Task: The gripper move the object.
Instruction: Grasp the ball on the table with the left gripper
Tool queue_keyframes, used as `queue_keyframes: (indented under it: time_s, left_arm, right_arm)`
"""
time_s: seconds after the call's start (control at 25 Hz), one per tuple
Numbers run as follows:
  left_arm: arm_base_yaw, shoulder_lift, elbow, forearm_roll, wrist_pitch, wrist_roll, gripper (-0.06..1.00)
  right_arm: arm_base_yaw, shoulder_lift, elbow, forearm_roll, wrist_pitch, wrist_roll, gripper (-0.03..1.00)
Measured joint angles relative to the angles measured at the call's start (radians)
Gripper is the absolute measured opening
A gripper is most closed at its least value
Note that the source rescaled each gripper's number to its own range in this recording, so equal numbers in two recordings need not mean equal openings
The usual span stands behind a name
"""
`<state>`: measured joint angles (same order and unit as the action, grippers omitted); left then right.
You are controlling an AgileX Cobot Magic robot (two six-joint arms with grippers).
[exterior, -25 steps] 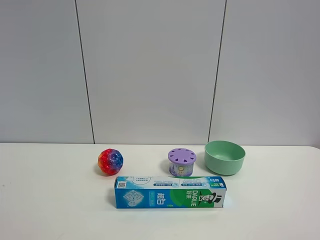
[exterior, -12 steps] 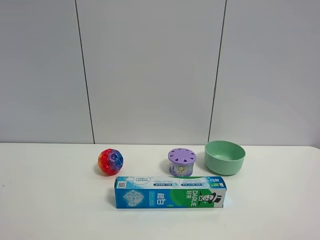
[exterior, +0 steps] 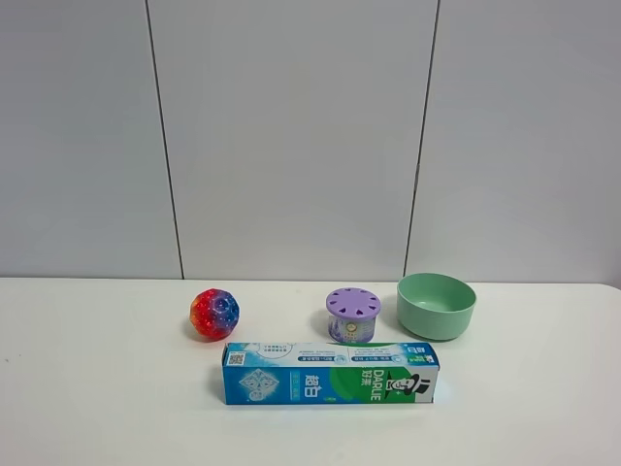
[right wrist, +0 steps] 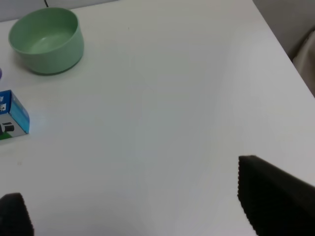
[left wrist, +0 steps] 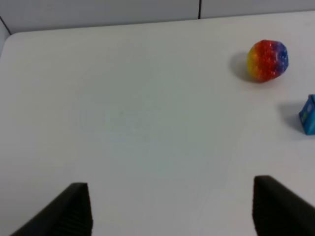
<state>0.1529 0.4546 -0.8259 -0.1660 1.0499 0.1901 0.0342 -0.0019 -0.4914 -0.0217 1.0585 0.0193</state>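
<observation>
The object, a small dimpled rainbow ball [exterior: 214,314], sits on the white table left of the purple-lidded jar [exterior: 353,314]. It also shows in the left wrist view [left wrist: 267,60], far from my left gripper [left wrist: 170,211], whose two black fingertips [left wrist: 74,209] stand wide apart with nothing between them. My right gripper [right wrist: 138,211] is open too, with bare table between its fingertips [right wrist: 270,199]. Neither gripper shows in the exterior high view.
A blue and green toothpaste box [exterior: 330,373] lies in front of the jar; its ends show in the wrist views [left wrist: 308,115] [right wrist: 12,117]. A mint-green bowl [exterior: 437,305] [right wrist: 45,40] stands right of the jar. The table's right edge [right wrist: 285,54] is near the right gripper.
</observation>
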Motion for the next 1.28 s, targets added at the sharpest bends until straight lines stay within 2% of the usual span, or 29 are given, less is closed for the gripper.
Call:
queue_keyframes:
  time_s: [0.28, 0.48, 0.6, 0.72, 0.84, 1.08, 1.28]
  left_arm:
    - [-0.004, 0.533, -0.267, -0.018, -0.096, 0.112, 0.17]
    - [-0.094, 0.918, -0.382, -0.045, -0.172, 0.201, 0.2]
    - [-0.178, 1.102, -0.454, -0.048, -0.192, 0.257, 0.42]
    - [-0.254, 1.244, -0.517, -0.049, -0.215, 0.299, 0.73]
    - [-0.316, 1.341, -0.573, -0.059, -0.233, 0.331, 0.93]
    - [-0.407, 1.444, -0.614, -0.075, -0.3, 0.468, 0.99]
    - [-0.434, 1.51, -0.62, -0.079, -0.398, 0.493, 1.0]
  right_arm:
    - [0.0, 0.0, 0.0, 0.0, 0.0, 0.0, 1.0]
    - [0.0, 0.0, 0.0, 0.0, 0.0, 0.0, 1.0]
    - [0.0, 0.0, 0.0, 0.0, 0.0, 0.0, 1.0]
    - [0.0, 0.0, 0.0, 0.0, 0.0, 0.0, 1.0]
    - [0.0, 0.0, 0.0, 0.0, 0.0, 0.0, 1.0]
    - [0.0, 0.0, 0.0, 0.0, 0.0, 0.0, 1.0]
    - [0.0, 0.0, 0.0, 0.0, 0.0, 0.0, 1.0]
